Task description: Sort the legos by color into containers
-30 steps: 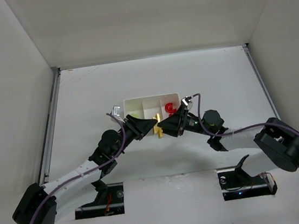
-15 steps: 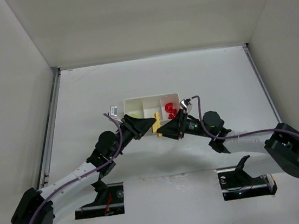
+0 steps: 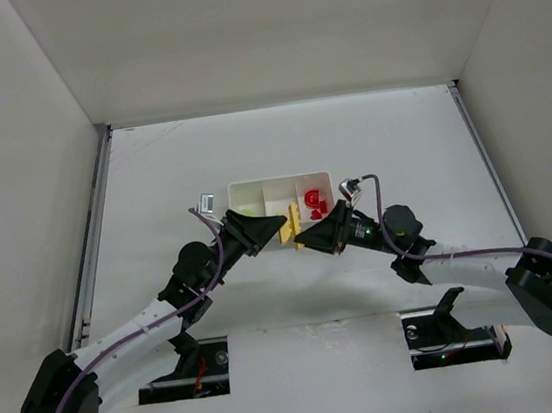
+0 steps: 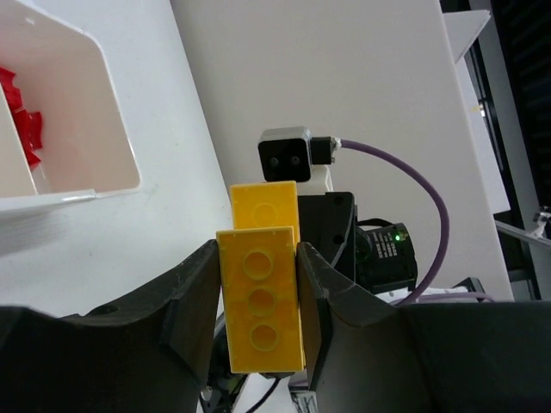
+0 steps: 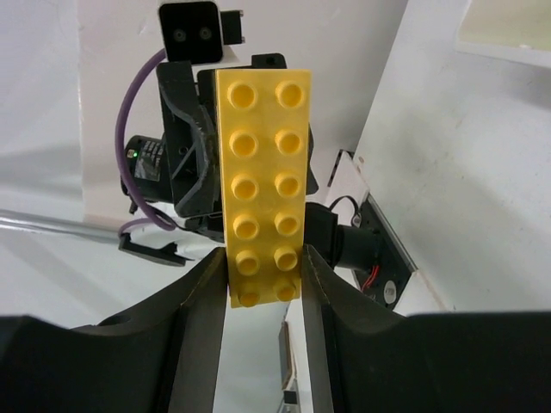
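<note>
My left gripper and right gripper meet tip to tip just in front of the white tray. In the left wrist view my left gripper is shut on a yellow brick, underside showing, with a second yellow brick right behind it. In the right wrist view my right gripper is shut on a long yellow studded brick. I cannot tell whether the two bricks are joined. Red legos lie in the tray's right compartment and also show in the left wrist view.
The tray's near corner stands close to the left of my left gripper's fingers. The enclosure's white walls rise on three sides. Both arm bases sit at the near edge.
Both grippers have stayed tip to tip and the right one has closed on its yellow brick. The right arm's elbow has swung out to the right and lower, and the meeting point has shifted slightly.
</note>
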`<control>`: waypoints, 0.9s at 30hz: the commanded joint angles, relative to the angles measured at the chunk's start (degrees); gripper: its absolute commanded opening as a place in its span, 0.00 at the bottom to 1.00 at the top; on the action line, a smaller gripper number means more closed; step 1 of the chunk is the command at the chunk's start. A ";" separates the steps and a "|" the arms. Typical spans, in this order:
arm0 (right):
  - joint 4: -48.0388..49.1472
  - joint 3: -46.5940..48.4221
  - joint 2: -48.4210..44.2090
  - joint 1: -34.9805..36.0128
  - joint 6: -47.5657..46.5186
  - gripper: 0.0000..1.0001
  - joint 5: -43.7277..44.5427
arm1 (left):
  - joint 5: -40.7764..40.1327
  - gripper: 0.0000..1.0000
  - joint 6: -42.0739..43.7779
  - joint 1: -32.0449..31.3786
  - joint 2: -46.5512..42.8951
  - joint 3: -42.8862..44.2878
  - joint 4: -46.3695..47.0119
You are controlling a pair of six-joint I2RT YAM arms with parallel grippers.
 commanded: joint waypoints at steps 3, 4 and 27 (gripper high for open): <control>3.51 -0.48 -5.02 -2.94 -0.88 0.36 0.76 | 1.49 0.21 -1.22 3.49 -2.36 -1.05 1.68; 3.33 -0.48 -5.29 -3.38 -0.88 0.36 0.58 | 1.57 0.20 -1.22 3.76 -2.71 -1.31 1.59; -33.65 23.16 10.26 -4.70 -29.78 0.37 16.39 | -5.72 0.20 11.61 4.82 -7.82 6.86 -18.27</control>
